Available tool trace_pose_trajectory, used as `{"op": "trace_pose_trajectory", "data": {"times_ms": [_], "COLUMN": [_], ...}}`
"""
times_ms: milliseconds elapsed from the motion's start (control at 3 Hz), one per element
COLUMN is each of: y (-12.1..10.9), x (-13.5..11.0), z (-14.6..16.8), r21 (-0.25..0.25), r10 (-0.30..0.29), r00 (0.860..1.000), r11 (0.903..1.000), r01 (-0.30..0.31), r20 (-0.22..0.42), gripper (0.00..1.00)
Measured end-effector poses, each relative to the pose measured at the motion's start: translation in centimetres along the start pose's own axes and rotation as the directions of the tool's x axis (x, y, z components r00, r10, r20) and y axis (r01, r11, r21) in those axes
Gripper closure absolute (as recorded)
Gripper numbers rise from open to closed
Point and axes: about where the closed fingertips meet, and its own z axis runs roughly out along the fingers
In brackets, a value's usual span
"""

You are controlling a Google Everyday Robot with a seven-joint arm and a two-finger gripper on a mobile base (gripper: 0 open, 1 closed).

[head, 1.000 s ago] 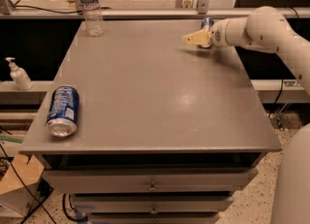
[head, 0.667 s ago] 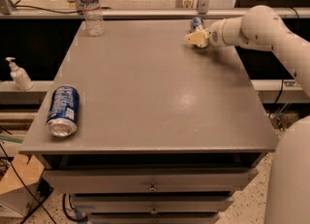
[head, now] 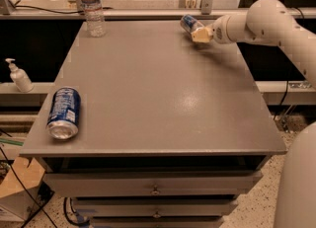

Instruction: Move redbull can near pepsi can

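The redbull can (head: 189, 23), slim and blue-and-silver, is tilted at the far right of the grey table (head: 158, 84). My gripper (head: 201, 34) reaches in from the right and is shut on the can's lower end, with its tan fingers (head: 202, 35) against it. The pepsi can (head: 63, 112), wider and dark blue with white lettering, lies on its side near the table's front left corner with its silver top toward the front edge. The two cans are far apart, across the table's diagonal.
A clear water bottle (head: 92, 6) stands at the table's far left corner. A white soap dispenser (head: 19, 75) stands on a ledge left of the table. Drawers (head: 155, 188) sit below the table's front edge. A rail runs behind the table.
The gripper has shifted slightly left and away from the camera. The redbull can, earlier mostly hidden behind it, now shows tilted to the gripper's left. The pepsi can has not moved.
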Motion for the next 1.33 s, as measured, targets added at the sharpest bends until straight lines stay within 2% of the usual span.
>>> {"op": "trace_pose_trajectory", "data": {"times_ms": [333,667,1333], "y": [2.5,6.5,10.2], "x": [-3.2,-7.8,-7.7], "z": [-2.0,-5.6,-6.0], "r21": [-0.081,-0.198,-0.275], "r10": [-0.093,-0.220,-0.338], "r00": [0.994,0.963,0.927], "r11": [0.9919,0.9481,0.8870], "r01": [0.097,0.248,0.371], "r20": [0.054,0.155,0.161], "gripper": [1.00,1.00,1.00]}}
